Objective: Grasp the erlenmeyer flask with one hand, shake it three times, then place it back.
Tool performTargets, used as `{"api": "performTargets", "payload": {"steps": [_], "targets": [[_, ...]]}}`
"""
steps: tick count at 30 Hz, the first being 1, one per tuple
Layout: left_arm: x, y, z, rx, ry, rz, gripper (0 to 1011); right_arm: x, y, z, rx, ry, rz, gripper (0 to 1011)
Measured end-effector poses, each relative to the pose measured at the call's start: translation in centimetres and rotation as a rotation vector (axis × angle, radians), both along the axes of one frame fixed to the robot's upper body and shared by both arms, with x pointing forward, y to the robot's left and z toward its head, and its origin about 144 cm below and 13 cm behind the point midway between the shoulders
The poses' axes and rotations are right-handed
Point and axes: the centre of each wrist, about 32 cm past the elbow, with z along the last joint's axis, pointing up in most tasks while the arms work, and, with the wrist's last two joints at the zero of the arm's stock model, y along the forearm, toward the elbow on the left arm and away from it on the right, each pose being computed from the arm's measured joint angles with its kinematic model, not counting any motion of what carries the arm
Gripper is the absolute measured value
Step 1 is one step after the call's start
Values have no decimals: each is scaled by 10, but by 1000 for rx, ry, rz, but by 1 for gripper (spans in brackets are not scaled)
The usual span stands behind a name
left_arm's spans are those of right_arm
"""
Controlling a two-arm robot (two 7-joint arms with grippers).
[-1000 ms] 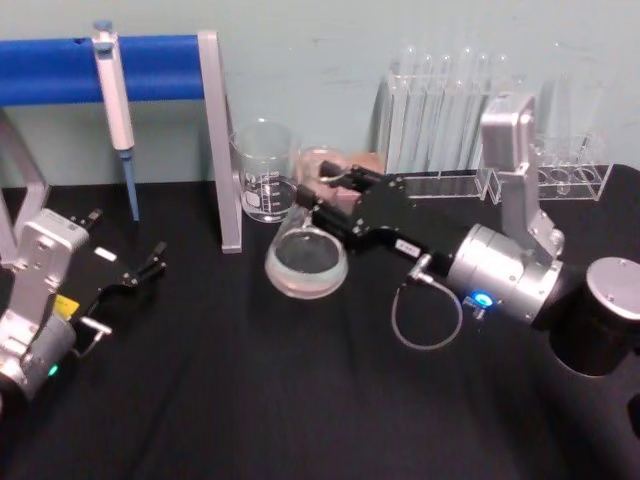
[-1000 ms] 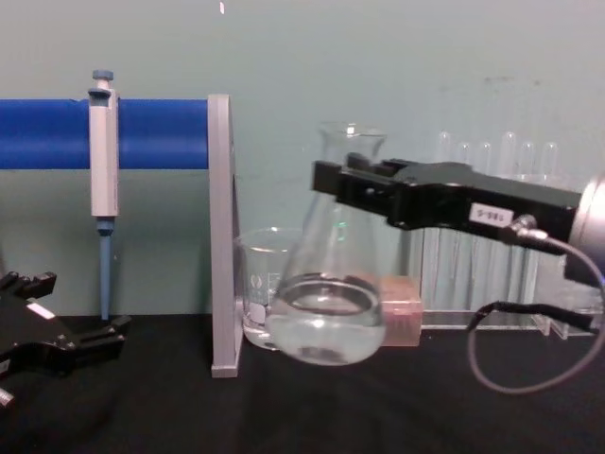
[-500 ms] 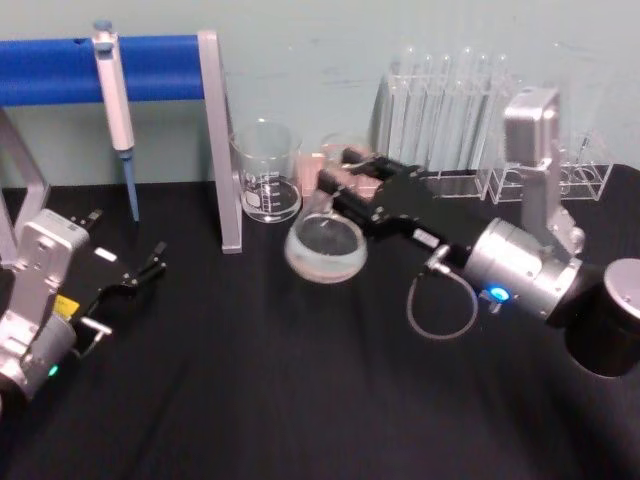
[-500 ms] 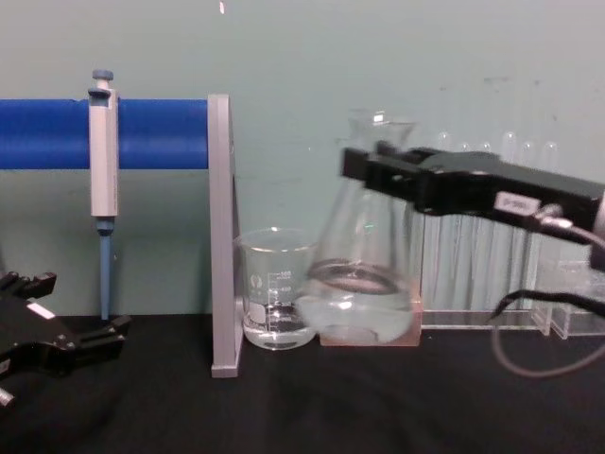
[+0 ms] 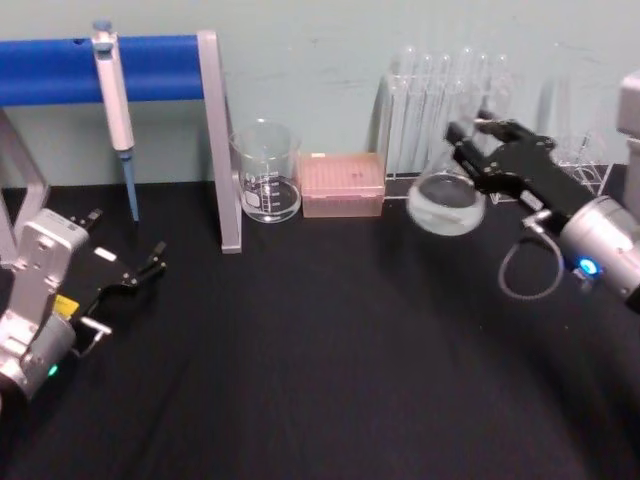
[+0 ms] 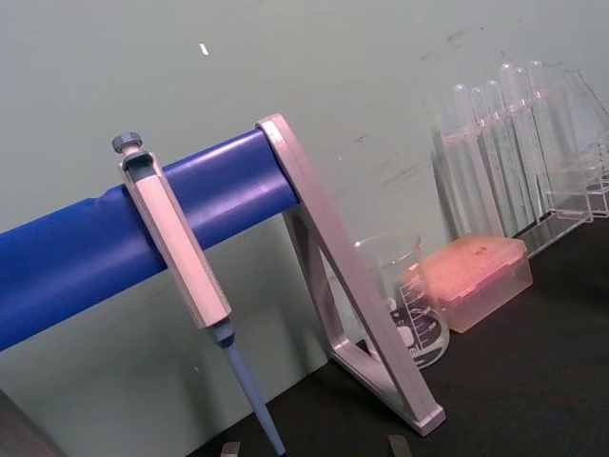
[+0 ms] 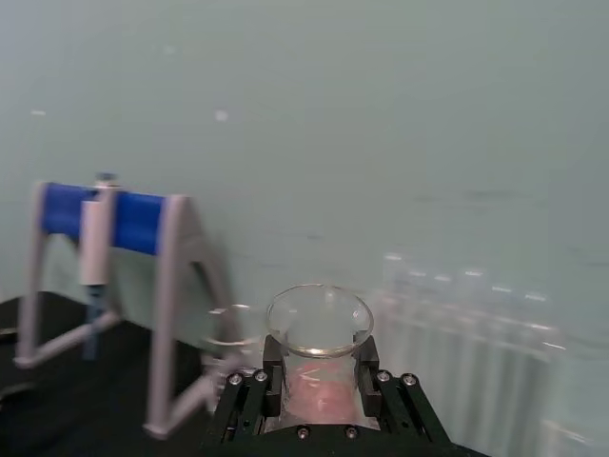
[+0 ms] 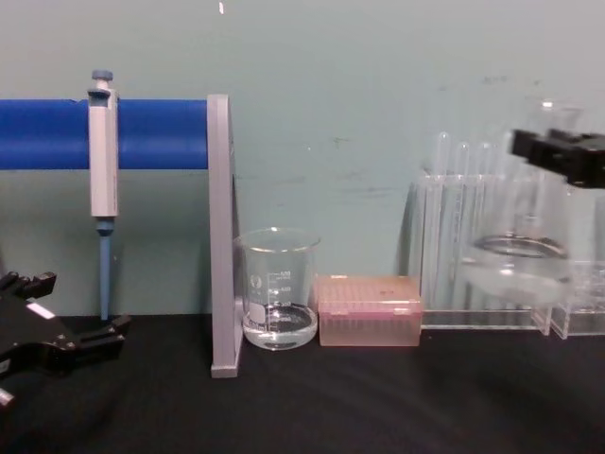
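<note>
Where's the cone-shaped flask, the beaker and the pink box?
erlenmeyer flask (image 5: 446, 205), head view, its wide base.
beaker (image 8: 277, 288), chest view, its glass wall.
pink box (image 8: 369, 314), chest view, its front side.

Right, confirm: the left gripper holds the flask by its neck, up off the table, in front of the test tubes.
Wrong arm: in the head view the right gripper holds the flask by its neck, up off the table, in front of the test tubes; the left gripper sits empty at the left.
</note>
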Motion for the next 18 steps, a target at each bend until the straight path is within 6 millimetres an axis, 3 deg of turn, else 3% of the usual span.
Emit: {"api": "performTargets", "payload": {"steps": [9, 18], "targets": [[0, 0, 0, 0, 0, 0, 1001, -2, -12, 1, -7, 6, -68, 449], [0, 0, 0, 0, 0, 0, 1001, 2, 8, -2, -6, 22, 66, 450]]}}
